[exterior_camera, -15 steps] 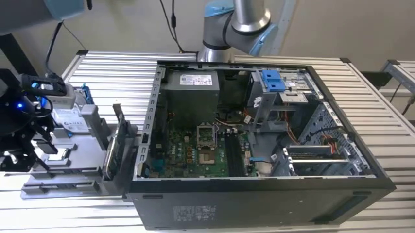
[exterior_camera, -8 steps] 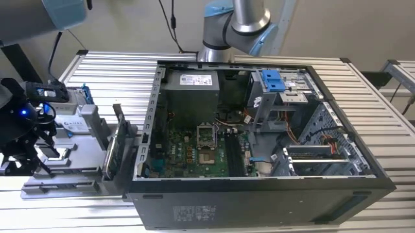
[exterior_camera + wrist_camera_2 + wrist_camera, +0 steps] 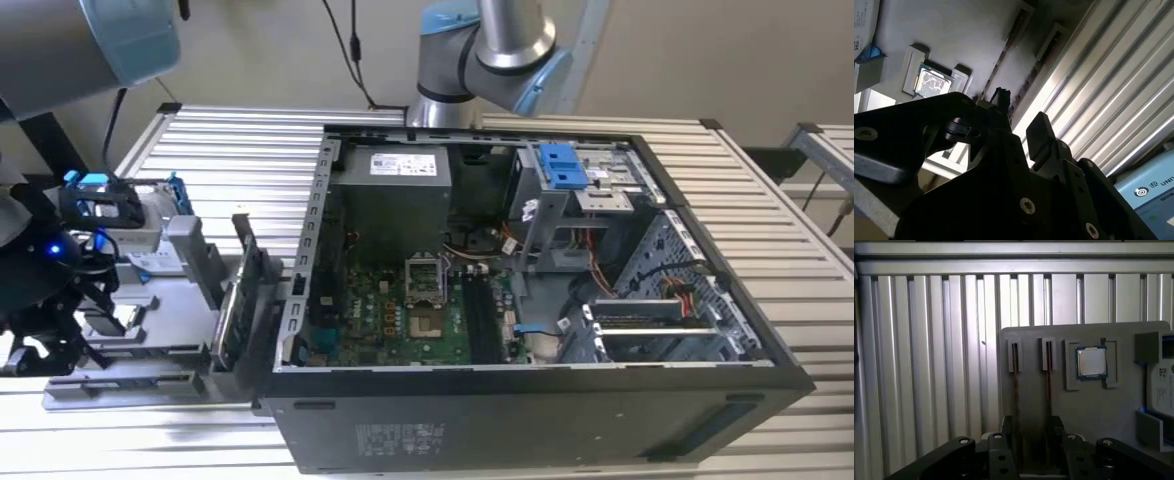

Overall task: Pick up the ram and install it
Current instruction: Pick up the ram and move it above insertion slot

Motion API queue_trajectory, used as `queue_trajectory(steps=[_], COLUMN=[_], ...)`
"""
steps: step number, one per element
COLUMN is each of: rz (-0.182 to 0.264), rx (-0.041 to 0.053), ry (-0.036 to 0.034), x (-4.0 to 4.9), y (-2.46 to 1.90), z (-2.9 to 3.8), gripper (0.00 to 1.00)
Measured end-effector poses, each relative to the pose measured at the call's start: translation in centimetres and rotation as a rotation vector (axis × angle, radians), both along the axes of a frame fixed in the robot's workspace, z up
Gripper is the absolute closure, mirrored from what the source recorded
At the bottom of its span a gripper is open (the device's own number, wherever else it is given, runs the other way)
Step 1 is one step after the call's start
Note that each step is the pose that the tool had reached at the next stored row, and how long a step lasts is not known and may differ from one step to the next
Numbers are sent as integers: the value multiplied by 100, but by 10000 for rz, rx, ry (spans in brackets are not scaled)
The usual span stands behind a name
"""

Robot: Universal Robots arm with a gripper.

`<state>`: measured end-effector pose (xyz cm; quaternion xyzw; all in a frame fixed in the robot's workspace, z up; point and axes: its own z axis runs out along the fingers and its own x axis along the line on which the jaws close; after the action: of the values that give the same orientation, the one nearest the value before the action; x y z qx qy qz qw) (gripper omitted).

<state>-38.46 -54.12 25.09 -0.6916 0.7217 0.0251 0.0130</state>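
Ram (image 3: pixel 1048 390) stands on edge, long axis toward end effector (image 3: pixel 1032 429).

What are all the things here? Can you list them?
table: one, silver slats, under everything
computer case: one, black, open, on the table
tray: one, grey, at the exterior view's left of the case
ram sticks: two, dark, upright in tray slots
processor chip: one, silver, in a tray pocket
hard drive: one, silver with blue frame, at the tray's edge
arm: one, grey with blue caps
gripper: one, black, over the tray, jaws open by the ram sticks
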Motion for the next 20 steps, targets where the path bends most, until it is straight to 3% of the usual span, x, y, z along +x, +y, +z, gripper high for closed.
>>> queue_trajectory(steps=[6,12,15,18,20], rz=[0,71,95,134,169], rx=[1,24,98,96,69], ry=[-16,-157,-177,-292,-313], x=[-44,-118,-122,-127,-127], y=[-8,-9,-9,-9,-9], z=[-108,-195,-209,-231,-251], gripper=[58,58,58,58,58])
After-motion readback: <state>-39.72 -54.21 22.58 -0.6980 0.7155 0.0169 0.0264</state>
